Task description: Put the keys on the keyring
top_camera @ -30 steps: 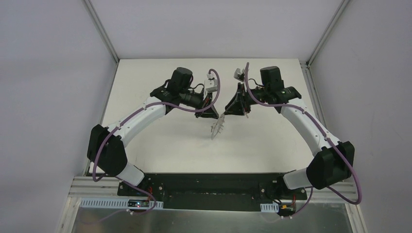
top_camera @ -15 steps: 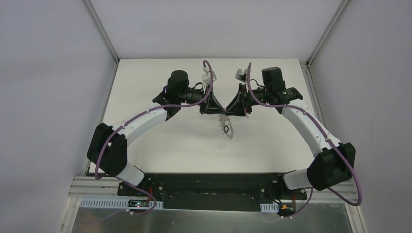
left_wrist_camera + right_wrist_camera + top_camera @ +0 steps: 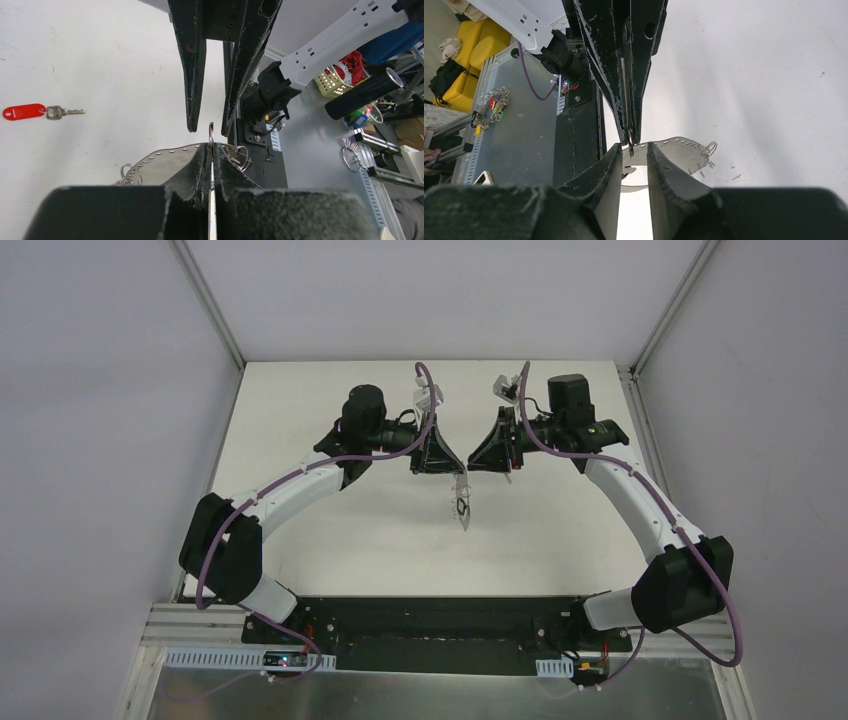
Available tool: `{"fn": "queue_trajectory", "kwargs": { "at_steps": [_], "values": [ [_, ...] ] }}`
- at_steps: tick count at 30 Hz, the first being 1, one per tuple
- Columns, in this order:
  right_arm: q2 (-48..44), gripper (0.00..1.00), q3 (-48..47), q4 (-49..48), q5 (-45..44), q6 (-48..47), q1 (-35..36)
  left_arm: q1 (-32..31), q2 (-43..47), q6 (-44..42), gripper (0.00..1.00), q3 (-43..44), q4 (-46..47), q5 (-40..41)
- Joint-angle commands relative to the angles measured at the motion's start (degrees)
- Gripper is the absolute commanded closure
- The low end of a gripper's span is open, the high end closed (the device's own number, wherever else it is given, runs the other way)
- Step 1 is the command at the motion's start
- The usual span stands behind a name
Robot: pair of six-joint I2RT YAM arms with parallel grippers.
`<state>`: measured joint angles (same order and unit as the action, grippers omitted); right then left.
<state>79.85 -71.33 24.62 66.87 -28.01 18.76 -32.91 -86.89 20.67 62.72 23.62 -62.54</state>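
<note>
My left gripper point(image 3: 457, 469) is shut on a thin wire loop point(image 3: 211, 135) of the keyring point(image 3: 462, 506), which hangs below it above the table. The grey band with its row of small holes shows in the left wrist view point(image 3: 160, 165) and in the right wrist view point(image 3: 680, 150). My right gripper point(image 3: 470, 468) is open, its fingers point(image 3: 191, 75) on either side of the loop at the left jaws' tip point(image 3: 630, 136). The red-headed key point(image 3: 24, 111) lies flat on the table, far from both grippers. A small dark piece point(image 3: 626, 171) hangs by the band; I cannot tell what it is.
The white table point(image 3: 330, 530) has aluminium posts at its far corners. The black base plate point(image 3: 440, 625) runs along the near edge. More wire loops point(image 3: 710, 148) stick out from the band's edge.
The left wrist has turned a little and shifted slightly right, and the keyring still hangs down. The right gripper has drawn back slightly to the right.
</note>
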Motion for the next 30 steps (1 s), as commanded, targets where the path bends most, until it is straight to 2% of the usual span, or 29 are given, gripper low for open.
{"fn": "queue_trajectory", "kwargs": {
  "at_steps": [1,5,10,17,18,20,22,26,30],
  "values": [
    [-1.7,0.74,0.7,-3.1,3.1,1.4,-0.3,0.4,1.1,1.1,1.0,0.2,3.5,-1.9],
    [-1.3,0.79,1.1,-3.9,3.8,2.0,-0.3,0.4,0.9,1.3,1.0,0.4,3.5,-1.9],
    [-1.1,0.8,1.3,-4.1,3.7,2.2,0.1,0.4,0.8,1.7,1.0,0.7,3.8,-1.9],
    [-1.0,1.0,1.1,-4.3,4.2,2.4,0.0,0.4,0.5,1.4,1.0,0.7,3.3,-1.7],
    [-1.0,1.0,1.1,-4.3,4.2,2.2,0.1,0.4,0.4,1.1,1.0,0.9,2.7,-1.7],
    [-1.1,1.0,0.8,-2.8,3.8,-0.7,0.1,0.4,0.3,-0.1,1.0,1.5,1.0,-1.7],
    [-1.0,1.0,-0.1,1.8,1.5,-7.6,0.6,0.4,0.2,-3.2,1.0,2.6,-2.5,-1.9],
    [-1.1,1.0,-1.3,7.4,-1.7,-15.9,1.4,0.4,0.2,-8.8,0.86,5.1,-10.4,-2.3],
    [-0.6,1.0,-2.8,11.2,-1.6,-21.4,1.4,0.8,1.3,-18.7,0.7,7.4,-21.5,-2.4]
  ]
}}
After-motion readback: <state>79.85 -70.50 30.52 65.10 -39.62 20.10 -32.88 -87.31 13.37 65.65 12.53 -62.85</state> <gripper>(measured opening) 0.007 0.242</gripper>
